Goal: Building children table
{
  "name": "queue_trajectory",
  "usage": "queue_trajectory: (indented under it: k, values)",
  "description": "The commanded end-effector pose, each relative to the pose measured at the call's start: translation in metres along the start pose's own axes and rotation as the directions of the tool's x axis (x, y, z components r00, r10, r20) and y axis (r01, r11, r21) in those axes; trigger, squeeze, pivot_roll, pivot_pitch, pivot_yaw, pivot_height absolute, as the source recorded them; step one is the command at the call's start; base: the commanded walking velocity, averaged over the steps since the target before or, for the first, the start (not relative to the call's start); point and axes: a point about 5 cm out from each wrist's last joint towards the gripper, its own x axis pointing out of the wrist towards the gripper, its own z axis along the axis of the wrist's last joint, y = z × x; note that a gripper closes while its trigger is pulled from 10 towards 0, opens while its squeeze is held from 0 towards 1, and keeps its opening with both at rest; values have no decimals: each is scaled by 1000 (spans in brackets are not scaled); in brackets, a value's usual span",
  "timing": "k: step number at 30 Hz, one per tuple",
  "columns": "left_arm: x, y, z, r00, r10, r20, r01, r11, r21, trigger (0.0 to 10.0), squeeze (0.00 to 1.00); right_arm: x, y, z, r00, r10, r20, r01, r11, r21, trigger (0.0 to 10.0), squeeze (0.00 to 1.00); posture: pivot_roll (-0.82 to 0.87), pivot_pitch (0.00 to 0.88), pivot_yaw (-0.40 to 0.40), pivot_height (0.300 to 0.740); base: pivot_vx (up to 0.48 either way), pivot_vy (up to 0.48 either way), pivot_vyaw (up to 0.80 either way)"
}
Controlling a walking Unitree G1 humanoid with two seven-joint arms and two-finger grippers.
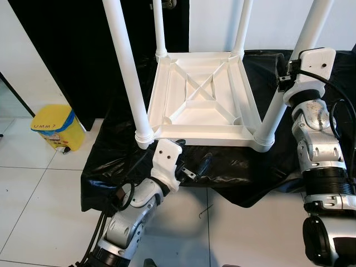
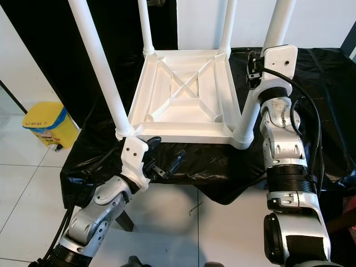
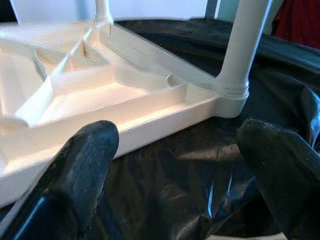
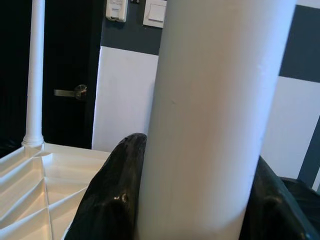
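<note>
Left gripper (image 2: 164,160) low in front, fingers spread wide, holding nothing, just short of table's near edge. Table (image 1: 203,105) upside down on black sheet (image 1: 233,167), top flat against it, four legs pointing straight up (long axes vertical). Right gripper (image 4: 190,200) clamped around near right leg (image 1: 292,72), a finger each side. Yellow bin (image 1: 55,128) on tiled floor, well left. Table white plastic, underside ribbed with crossed braces.

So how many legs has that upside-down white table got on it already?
4, one at each corner: near left leg, near right leg held in the right claw, far left leg, far right leg. All stand upright.
</note>
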Motion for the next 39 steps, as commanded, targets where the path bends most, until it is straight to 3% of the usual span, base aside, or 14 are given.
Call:
queue_trajectory:
  k: [1,3,4,6,16,17,19,26,30,31,36,37,38,39]
  values:
    - [1,1,-2,1000,-20,-24,20,1000,-16,10000,0,1,2,-2,1000,14,-27,-14,1000,8,4196,0,-129,39,7,740,0,0,0]
    - [2,2,-3,999,-13,-37,12,1000,-26,10000,0,1,2,-3,999,11,-40,-9,999,34,4196,0,-129,39,7,740,0,0,0]
    - [7,1,-7,998,0,-69,-3,999,-45,10000,0,1,0,-4,998,-7,-61,13,995,95,10000,0,-130,40,6,740,0,0,0]
    - [13,-1,-13,993,13,-114,-20,998,-61,10000,0,1,-4,-5,996,-29,-85,44,983,178,10000,0,-132,41,6,740,0,0,0]
    - [25,-1,-23,980,60,-188,-76,994,-83,10000,0,-3,-11,-5,992,-58,-113,89,952,293,10000,0,-140,46,11,740,0,0,0]
    - [31,2,-32,959,90,-269,-114,991,-74,10000,0,-11,-20,-6,986,-93,-139,139,917,375,10000,0,-155,54,21,740,0,0,0]
    - [31,2,-32,959,90,-269,-114,991,-74,10000,0,-11,-20,-6,986,-93,-139,139,917,375,10000,0,-155,54,21,740,0,0,0]
    - [33,20,-49,886,203,-416,-232,972,-20,10000,0,-39,-40,-14,964,-167,-207,252,822,511,10000,0,-172,61,39,740,0,0,0]
    - [36,27,-47,877,255,-407,-285,958,-14,10000,0,-47,-43,-15,961,-166,-221,263,793,550,10000,0,-177,64,43,740,0,0,0]
    - [42,36,-38,873,315,-371,-341,940,-4,10000,0,-56,-46,-16,958,-159,-237,274,747,606,10000,0,-181,69,46,740,0,0,0]
    - [46,44,-31,864,370,-342,-393,920,3,10000,0,-63,-49,-18,954,-157,-254,288,712,641,10000,0,-181,72,46,740,0,0,0]
    - [49,51,-26,853,410,-323,-430,903,8,10000,0,-68,-51,-20,951,-159,-267,302,674,675,10000,0,-181,75,45,740,0,0,0]
    - [49,51,-26,853,410,-323,-430,903,8,10000,0,-68,-51,-20,951,-159,-267,302,674,675,10000,0,-181,75,45,740,0,0,0]
    - [52,63,-20,837,457,-301,-476,879,11,10000,0,-75,-54,-24,945,-166,-283,323,626,710,10000,0,-182,78,45,740,0,0,0]
